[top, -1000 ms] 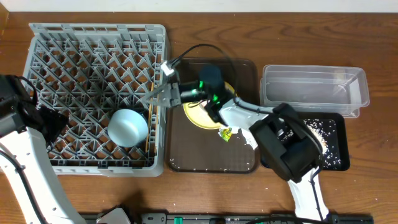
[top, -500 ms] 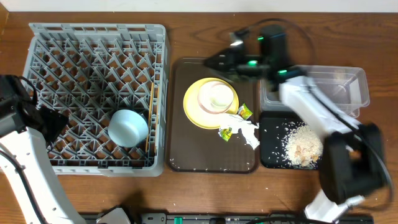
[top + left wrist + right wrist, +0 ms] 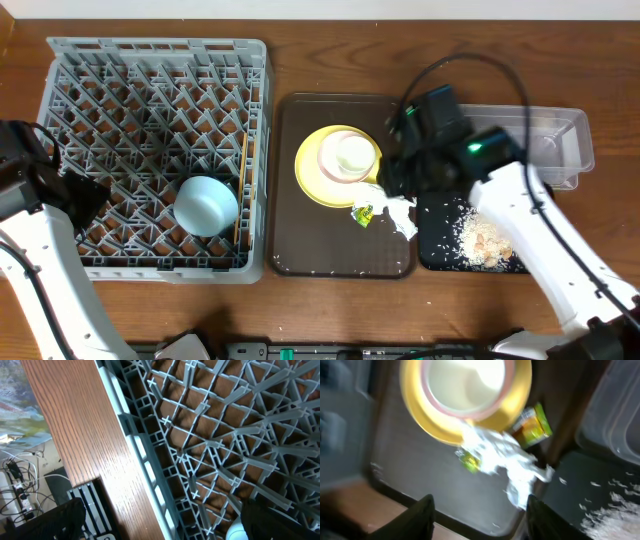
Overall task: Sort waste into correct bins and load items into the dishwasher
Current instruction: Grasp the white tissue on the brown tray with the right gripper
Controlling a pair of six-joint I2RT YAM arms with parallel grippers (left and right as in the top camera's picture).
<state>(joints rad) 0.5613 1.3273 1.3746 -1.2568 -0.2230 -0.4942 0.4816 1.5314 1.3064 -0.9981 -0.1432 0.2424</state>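
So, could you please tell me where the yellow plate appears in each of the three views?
Overhead: the plate is at centre, on the brown tray, with a cup on it.
Left wrist: not in it; the rack, part of a blue cup, the table and the floor show.
Right wrist: top centre, cut off by the upper edge.
Shared landmark: the white napkin beside the plate.

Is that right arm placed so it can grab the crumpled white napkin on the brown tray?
Probably yes. The right gripper hangs above the napkin, jaws apart and empty, nothing covering it. The napkin touches the yellow plate and a small wrapper, which might get nudged.
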